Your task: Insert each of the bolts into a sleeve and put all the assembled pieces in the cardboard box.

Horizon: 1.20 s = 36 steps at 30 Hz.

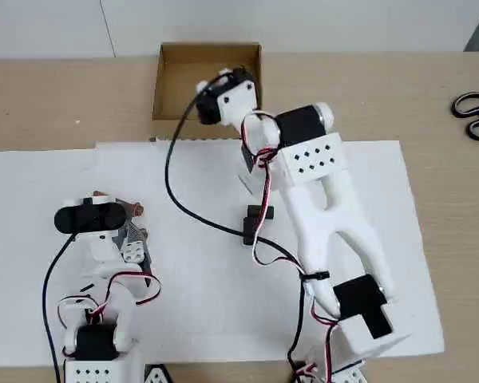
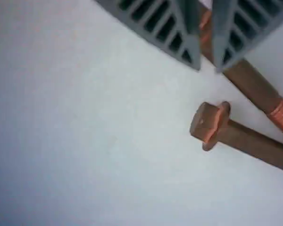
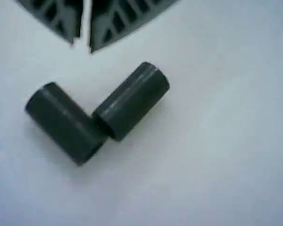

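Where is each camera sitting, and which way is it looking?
High view: fixed above the table, looking down on the left arm, right arm, cardboard box and sheet.
Left wrist view: on the left wrist, looking past its own pincer at two bolts.
Right wrist view: on the right wrist, looking past its own pincer at two sleeves.
Shared: high and right wrist views both show the sleeves.
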### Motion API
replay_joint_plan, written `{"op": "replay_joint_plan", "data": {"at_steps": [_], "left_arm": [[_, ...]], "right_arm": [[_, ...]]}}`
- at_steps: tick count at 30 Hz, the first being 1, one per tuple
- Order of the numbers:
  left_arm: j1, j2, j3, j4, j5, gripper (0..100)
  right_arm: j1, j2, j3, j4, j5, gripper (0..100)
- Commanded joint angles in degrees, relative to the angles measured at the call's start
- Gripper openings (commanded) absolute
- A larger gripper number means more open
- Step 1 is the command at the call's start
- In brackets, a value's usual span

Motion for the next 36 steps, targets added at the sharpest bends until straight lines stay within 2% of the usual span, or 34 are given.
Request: {"op": "replay_joint_plan", "data": {"at_steps": [1,5,10,12,19,26,36], "left_arm": [[-0.4,-0.5,-0.2,-1.4,-0.2,1],[-0.4,-0.5,-0.2,-1.5,-0.2,1],[-0.4,-0.5,-0.2,-1.5,-0.2,1],[-0.4,-0.5,-0.2,-1.5,-0.2,1],[-0.4,-0.5,-0.2,-1.5,-0.2,1],[-0.4,-0.5,-0.2,-1.5,-0.2,1],[-0.4,-0.5,-0.2,-1.5,-0.2,1]], "right_arm": [[0.5,-6.7,5.8,0.5,-5.0,0.4],[0.6,-11.6,13.4,0.3,-11.8,0.4],[0.6,-13.5,19.6,-0.7,-26.1,0.4],[0.6,-13.5,21.4,-1.6,-29.5,0.5],[-1.1,-7.3,22.3,-4.8,-30.2,1.3],[-4.8,-1.7,22.2,-6.7,-30.0,14.1],[-7.3,-1.0,22.3,-15.3,-30.2,14.4]]}}
